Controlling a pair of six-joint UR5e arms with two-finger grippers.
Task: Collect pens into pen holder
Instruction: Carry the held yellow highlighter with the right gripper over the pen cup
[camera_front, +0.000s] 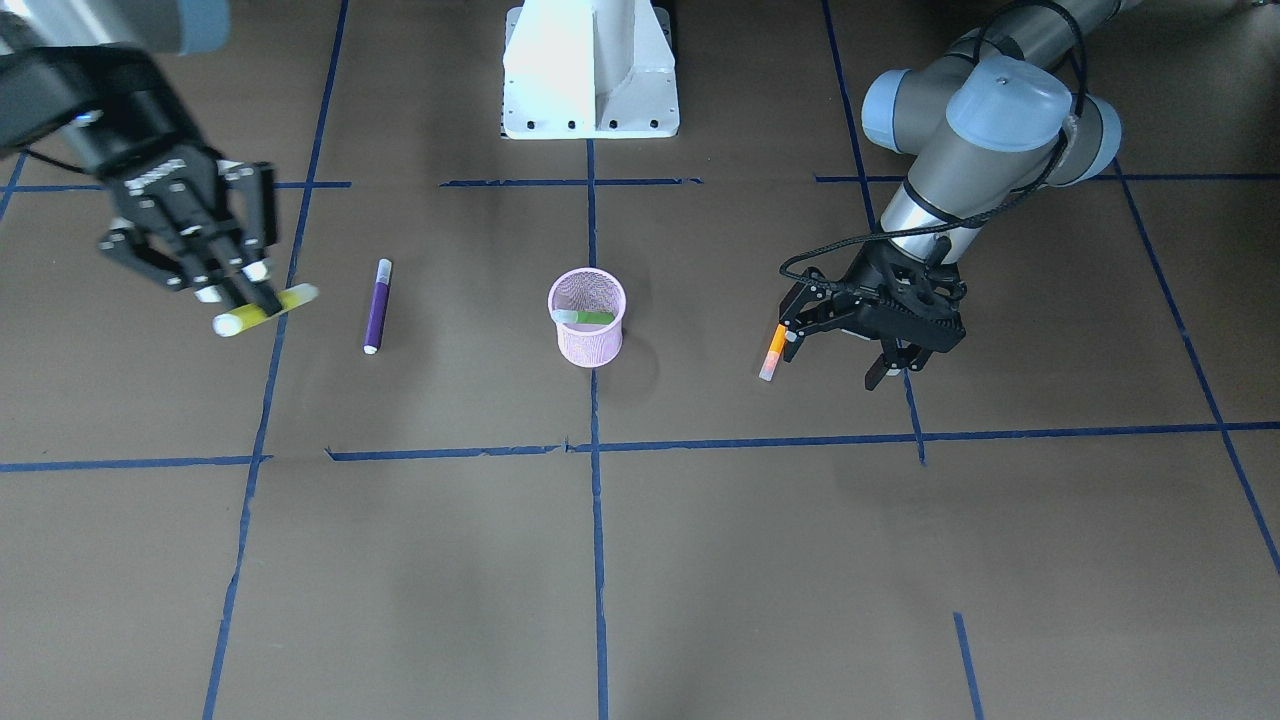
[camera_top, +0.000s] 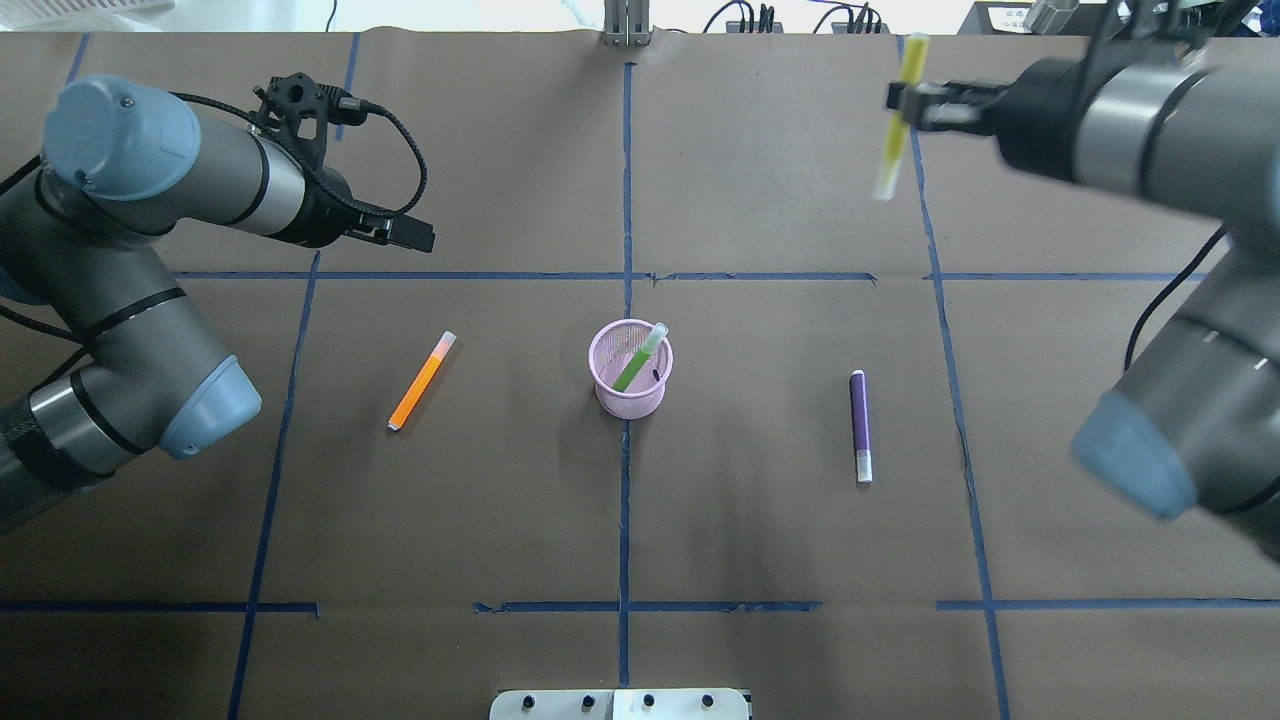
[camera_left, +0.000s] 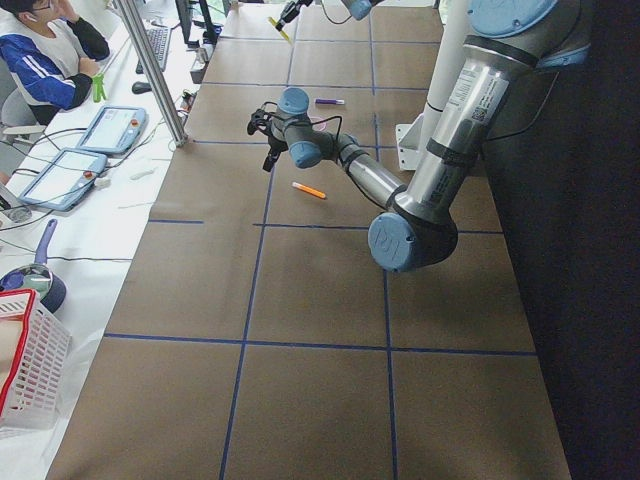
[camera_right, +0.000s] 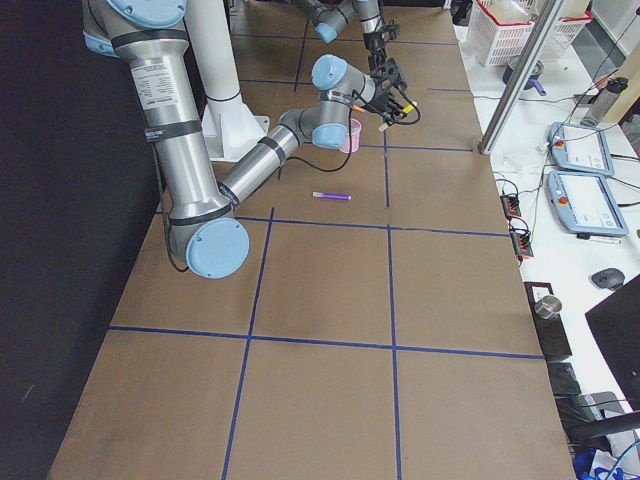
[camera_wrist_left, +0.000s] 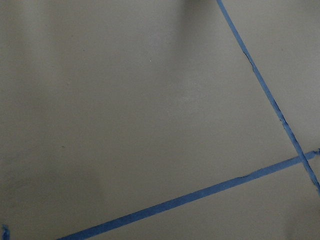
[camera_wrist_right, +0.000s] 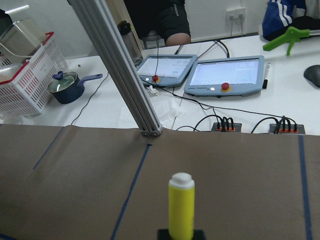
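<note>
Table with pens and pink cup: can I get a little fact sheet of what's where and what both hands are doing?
Holder: small pink wire-mesh cup, upright, central
Inside it: slim green pen, leaning, pale cap over the rim
Lying on table: slim orange pen on the robot's left; slim purple pen on its right
Right hand: shut on a slim yellow pen, lifted above the table
Left hand: open, empty, above the table near the orange pen
Pens outside the cup: three

Only the brown paper table top (camera_wrist_left: 125, 100) is being shown. It is being crossed by one blue tape line (camera_wrist_left: 175, 200) and a second tape line (camera_wrist_left: 261, 82), being joined near the right edge.
</note>
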